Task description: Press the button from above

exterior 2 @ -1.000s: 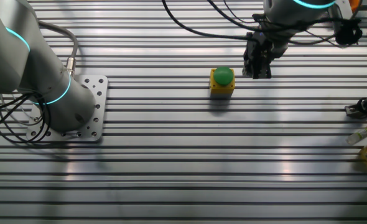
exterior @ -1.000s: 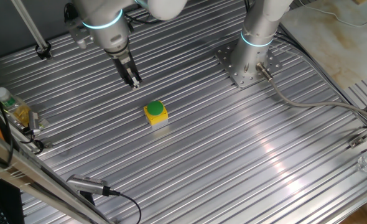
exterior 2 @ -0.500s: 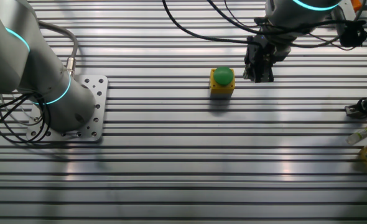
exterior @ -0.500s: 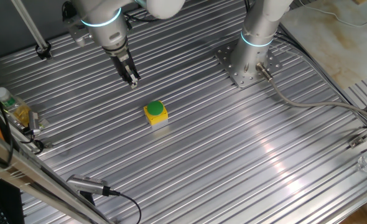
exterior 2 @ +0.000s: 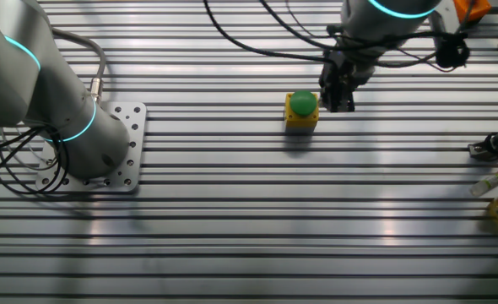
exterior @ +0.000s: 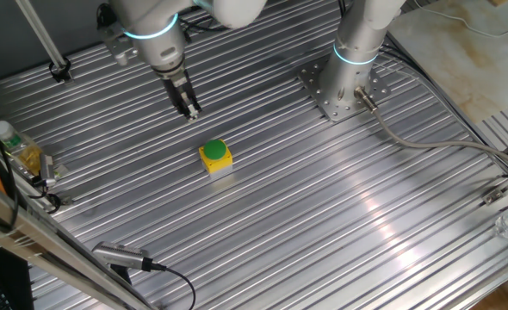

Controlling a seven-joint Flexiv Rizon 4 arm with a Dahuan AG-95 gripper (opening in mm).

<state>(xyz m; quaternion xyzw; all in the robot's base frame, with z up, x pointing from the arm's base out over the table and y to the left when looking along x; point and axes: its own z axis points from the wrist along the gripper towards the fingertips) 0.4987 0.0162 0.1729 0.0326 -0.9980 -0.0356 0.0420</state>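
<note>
Our jaws are closed together; in both views the fingertips read as one dark tip. Our gripper (exterior: pixel 190 111) (exterior 2: pixel 337 103) points down, hanging above the ribbed table (exterior: pixel 323 215) (exterior 2: pixel 249 211) just beside the button (exterior: pixel 213 151) (exterior 2: pixel 301 104), not touching it. The green cap sits on its yellow box, upright, towards the middle of the surface. The arm's base plate (exterior: pixel 340 90) (exterior 2: pixel 118 152) is bolted well apart from it, near one edge.
</note>
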